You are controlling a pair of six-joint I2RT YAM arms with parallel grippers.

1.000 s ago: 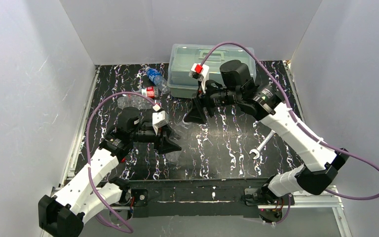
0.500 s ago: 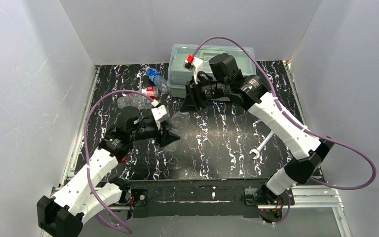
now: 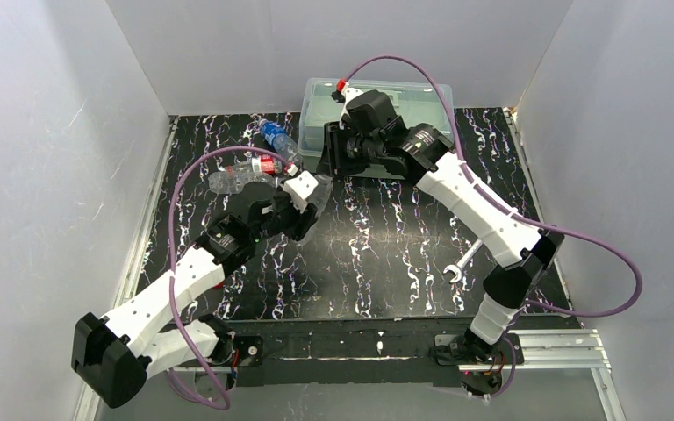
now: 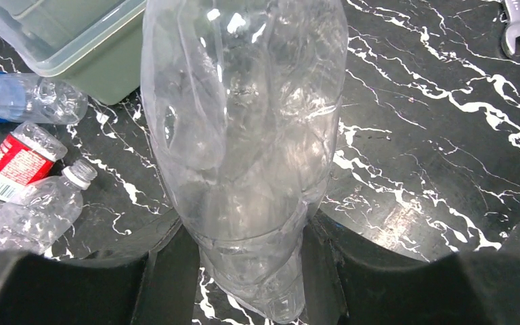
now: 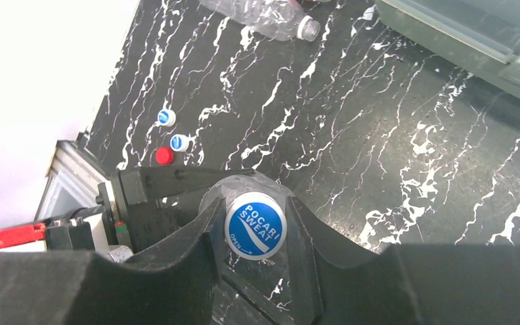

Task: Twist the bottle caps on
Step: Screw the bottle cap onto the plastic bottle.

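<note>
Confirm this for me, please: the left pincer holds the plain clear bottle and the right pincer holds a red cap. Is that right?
Not quite. The cap in the right pincer is blue and white, not red, as the right wrist view shows; the red cap lies loose on the table. The left pincer does hold the plain clear bottle.

White shells, blk joints on left arm (image 3: pixel 162 294), lower left, & right arm (image 3: pixel 478 206), ctr-right; purple cable (image 3: pixel 172 230) ea. Matte blk fingers (image 4: pixel 169 277) on left gripper (image 4: pixel 247 267), right gripper (image 5: pixel 254 237). Top ctr: red square knob (image 3: pixel 340 85).
</note>
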